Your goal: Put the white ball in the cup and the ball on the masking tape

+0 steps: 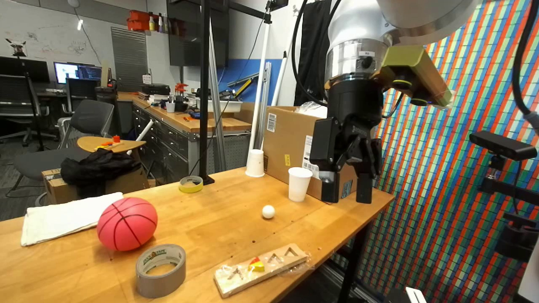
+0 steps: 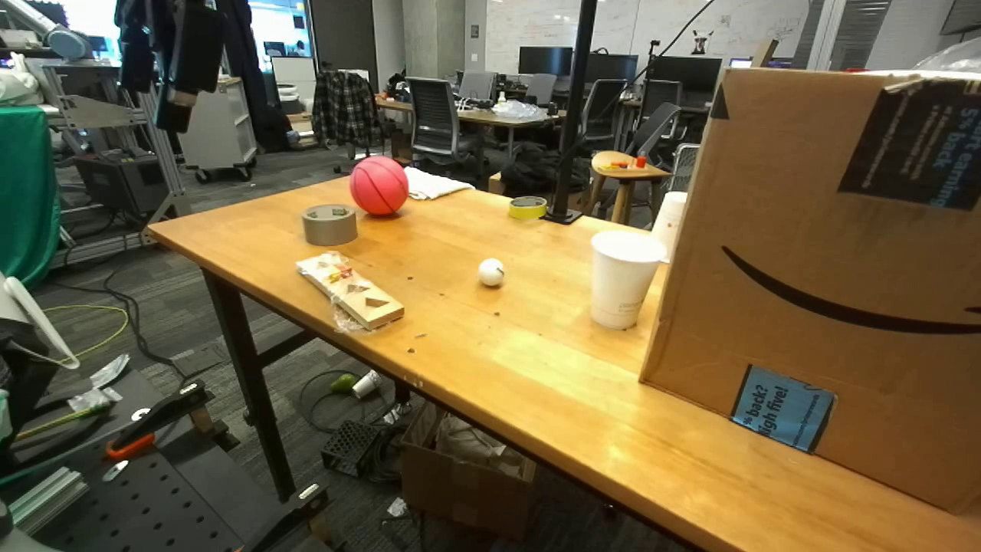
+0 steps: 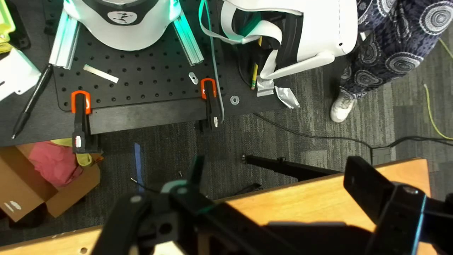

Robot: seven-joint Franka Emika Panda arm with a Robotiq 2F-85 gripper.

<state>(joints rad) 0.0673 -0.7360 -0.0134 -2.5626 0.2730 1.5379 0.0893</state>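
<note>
- My claw [image 1: 347, 191] is spread wide and points down, above the level of the wooden counter [image 1: 219, 219].
- In the wrist view I look down at the counter's long edge that faces my white base [image 3: 124, 39]; one counter corner shows at the right. I call this my near edge.
- The small white ball [image 1: 268, 211] rests on bare wood, well in from both long edges.
- The white disposable cup [image 1: 300, 184] stands upright, just beside the cardboard Amazon box [image 2: 805, 230]; the ball is outside it.
- The red-pink basketball [image 1: 127, 224] sits on the wood toward the short end away from the box, beside a folded white cloth [image 1: 69, 216].
- The grey Duck Tape roll [image 1: 161, 271] lies flat near the basketball, apart from it, on the side of my near edge.
- A wooden triangle puzzle board [image 1: 261, 269], partly in clear plastic, lies close to my near edge.
- At the far long edge, a yellow tape roll [image 1: 190, 189] lies by the black post [image 1: 204, 92].
</note>
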